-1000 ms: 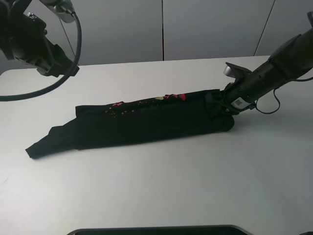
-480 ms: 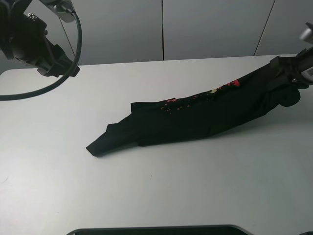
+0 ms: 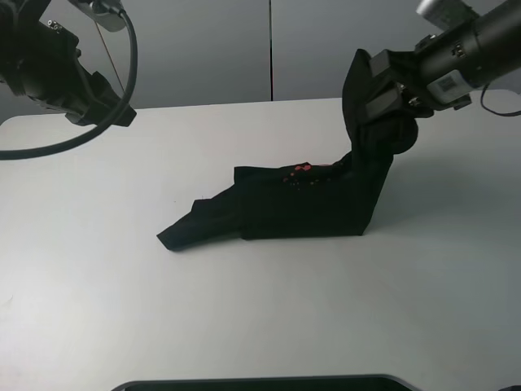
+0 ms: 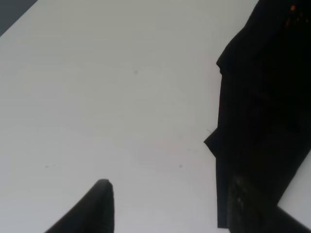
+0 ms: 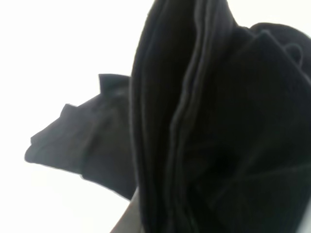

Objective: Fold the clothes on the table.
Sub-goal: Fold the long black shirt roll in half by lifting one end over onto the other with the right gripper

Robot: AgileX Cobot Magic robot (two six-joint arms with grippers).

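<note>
Nothing legible: red print (image 3: 299,170) (mere specks) on the shirt (image 3: 317,212) is too small.

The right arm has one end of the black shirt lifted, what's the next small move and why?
Probably carry the right gripper leftward and lower it, laying the raised end of the T-shirt over the part lying on the table. That end hangs high from the gripper while the rest lies flat, so this would halve the strip.

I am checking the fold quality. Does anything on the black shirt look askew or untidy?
The black cotton T-shirt, folded into a narrow strip, is untidy at its free end: a sleeve flap sticks out past the strip on the large white table. The right gripper holds the other end raised and bunched.
</note>
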